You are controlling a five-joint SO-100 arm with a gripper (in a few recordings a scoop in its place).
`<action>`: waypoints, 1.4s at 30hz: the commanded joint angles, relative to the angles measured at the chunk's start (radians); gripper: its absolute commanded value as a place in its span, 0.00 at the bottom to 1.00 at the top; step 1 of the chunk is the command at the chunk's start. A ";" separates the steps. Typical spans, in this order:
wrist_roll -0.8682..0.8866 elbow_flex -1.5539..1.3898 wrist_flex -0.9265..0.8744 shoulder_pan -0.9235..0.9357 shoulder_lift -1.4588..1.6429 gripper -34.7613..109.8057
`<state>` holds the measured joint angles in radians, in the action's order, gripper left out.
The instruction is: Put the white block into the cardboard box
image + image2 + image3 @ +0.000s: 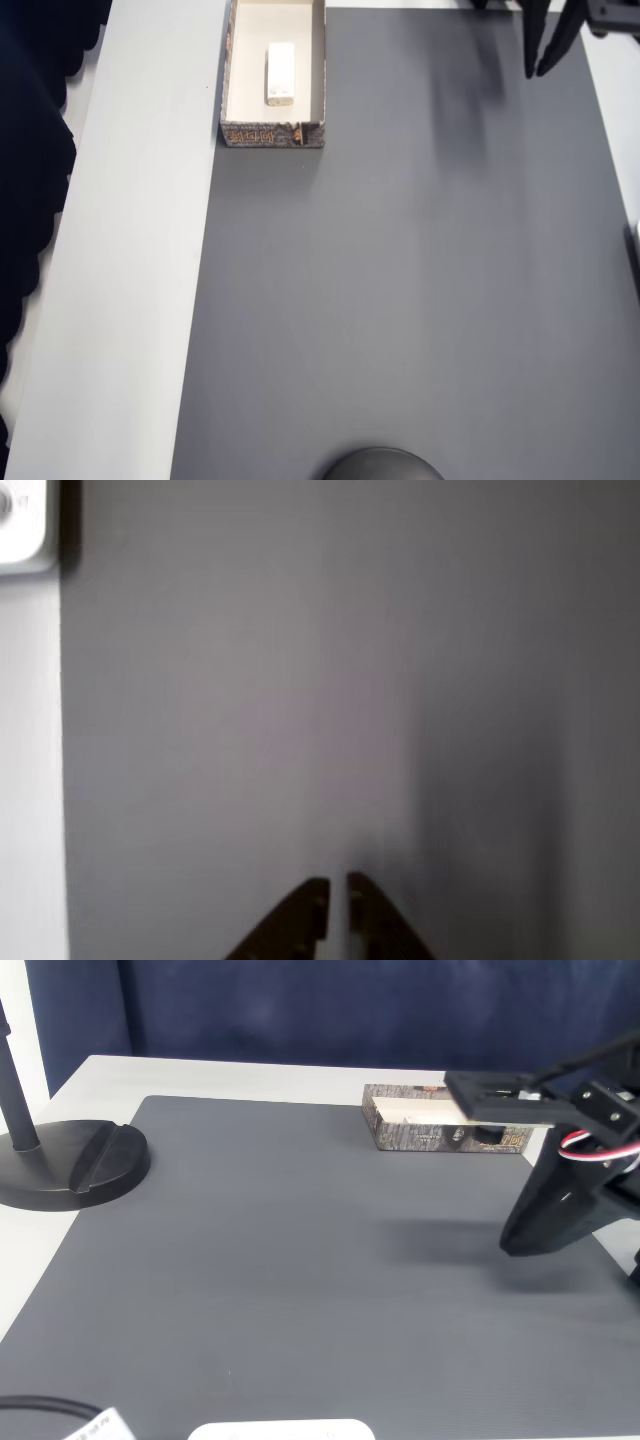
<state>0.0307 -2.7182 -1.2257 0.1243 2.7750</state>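
Overhead view first: we see the box [273,133] at the top left, straddling the edge where the grey mat [420,300] meets the white table [130,250]. Its patterned wall with orange lettering faces down the picture. The block [281,73] lies flat on the cream floor inside the box, long side running up and down the picture, apart from all the walls we can see.

We find the gripper [540,70] at the top right, well apart from the box, its two dark fingers pointing down the picture with tips close together over bare mat. A soft shadow falls on the mat to its left.

Wrist view: we see the fingers [300,920] at the bottom edge, tips almost meeting with only a thin slit between them and nothing held. Grey mat lies ahead, with a white strip of table along the left.

Fixed view: we see the box [420,1132] at the far edge of the mat and the black arm [560,1200] at the right, partly in front of it. A black round stand base [70,1165] sits on the left.
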 commanded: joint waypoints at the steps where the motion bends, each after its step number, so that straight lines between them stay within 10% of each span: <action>1: 0.020 -0.094 0.015 0.008 0.169 0.23; 42: 0.028 -0.374 0.048 0.005 0.549 0.23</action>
<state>0.0399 -3.0741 -1.1965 0.1243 3.2904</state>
